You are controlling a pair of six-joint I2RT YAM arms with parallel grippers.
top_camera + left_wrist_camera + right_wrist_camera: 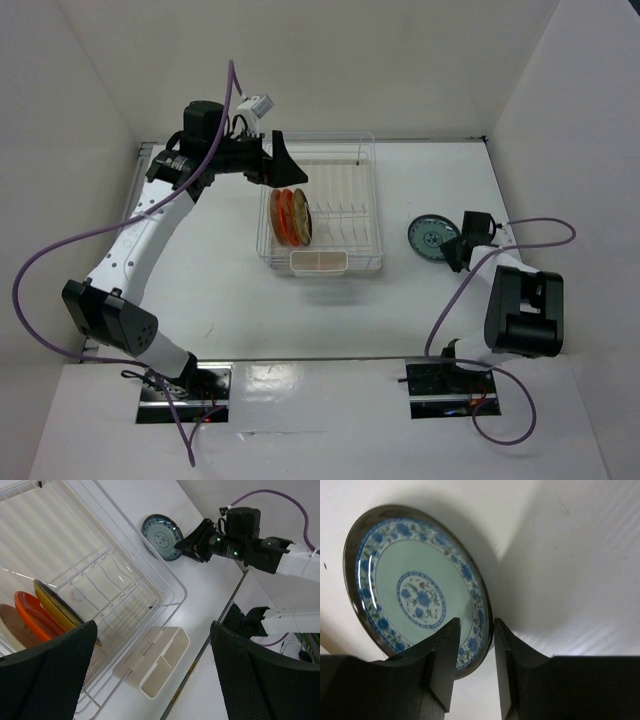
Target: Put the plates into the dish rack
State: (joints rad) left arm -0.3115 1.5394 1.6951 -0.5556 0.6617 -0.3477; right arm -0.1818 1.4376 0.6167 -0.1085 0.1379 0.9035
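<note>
Right gripper [476, 630]: nearly closed, black fingers [440, 670] closing around the rim of the round white plate with blue-green pattern [420, 597].
Right arm [520, 305]: folded low, wrist pointing left.
Plate: on the white table [200, 290], well right of the white wire dish rack [372, 200].
Left gripper [152, 630]: spread wide, empty, above the rack's left end.
Rack: plain orange plate [30, 615] and yellow brown-patterned plate [55, 605] stand upright.

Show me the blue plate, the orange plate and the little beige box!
blue plate [420, 599], right wrist view, its middle flower.
orange plate [29, 614], left wrist view, its showing edge.
beige box [319, 262], top view, its middle.
</note>
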